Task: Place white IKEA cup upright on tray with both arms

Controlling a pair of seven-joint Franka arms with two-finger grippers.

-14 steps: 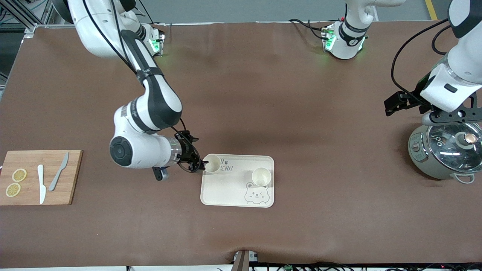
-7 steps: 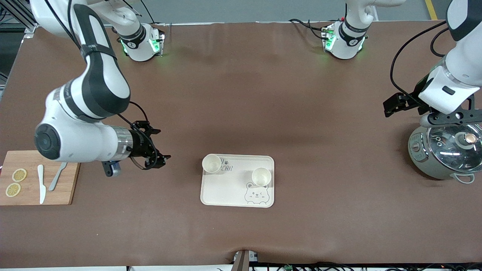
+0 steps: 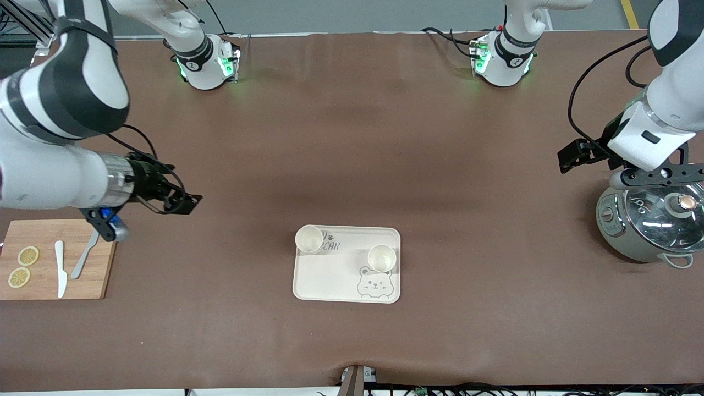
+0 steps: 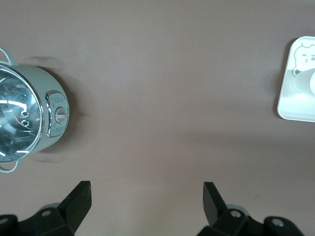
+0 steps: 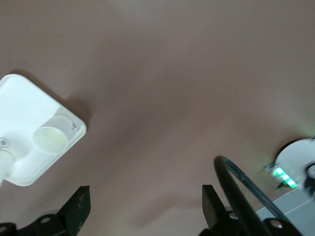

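Note:
The cream tray [image 3: 330,278] with the bear drawing lies on the brown table. Two white cups stand upright on it: one [image 3: 309,239] at the corner toward the right arm's end, the other [image 3: 381,257] above the bear. My right gripper [image 3: 186,202] is open and empty, in the air between the tray and the cutting board. The right wrist view shows the tray [image 5: 22,105], a cup [image 5: 49,139] and my open right gripper [image 5: 145,196]. My left gripper [image 3: 570,156] is open and empty beside the pot; it also shows in the left wrist view [image 4: 146,191], with the tray's edge [image 4: 290,101].
A wooden cutting board [image 3: 104,275] with lemon slices [image 3: 23,267], a white knife [image 3: 60,268] and a grey knife [image 3: 85,258] lies at the right arm's end. A grey-green pot with a glass lid [image 3: 649,220] stands at the left arm's end and shows in the left wrist view [image 4: 24,118].
My right gripper was at the cup on the tray's corner; it has left the cup standing there and pulled away toward the cutting board. The left arm has hardly moved.

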